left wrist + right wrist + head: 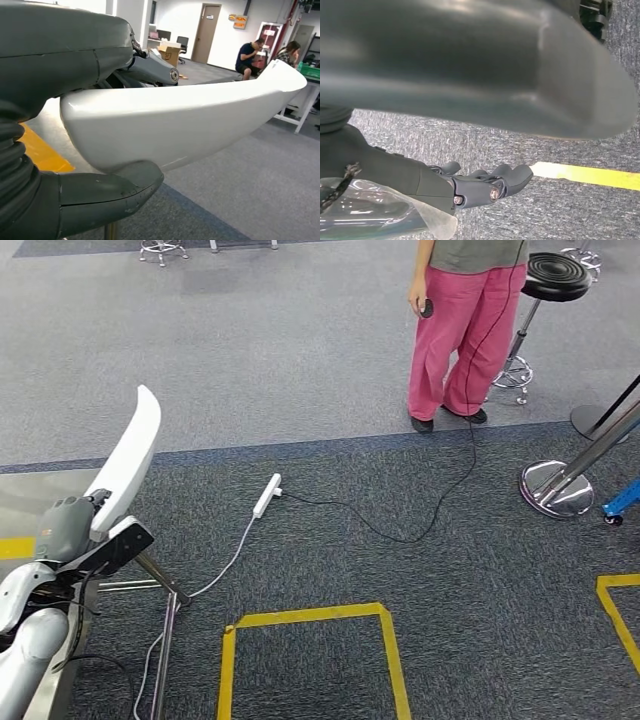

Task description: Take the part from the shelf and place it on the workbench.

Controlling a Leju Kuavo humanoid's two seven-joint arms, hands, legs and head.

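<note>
The part [128, 458] is a long, curved white plastic shell. My left hand [72, 538] grips its lower end at the far left of the head view, and the part rises up and to the right from the hand. In the left wrist view the part [181, 120] lies across the picture, with the thumb [113, 192] under it and the dark fingers [151, 67] over it. My right hand [478, 185] hangs over the grey carpet with its fingers stretched out and nothing in it.
A person in pink trousers [460, 330] stands at the back beside a black stool [555, 275]. A white power strip [266, 496] and its cables lie on the carpet. Yellow tape [309, 618] marks a square. A chrome base [557, 488] stands at the right; metal legs [162, 640] stand below my left hand.
</note>
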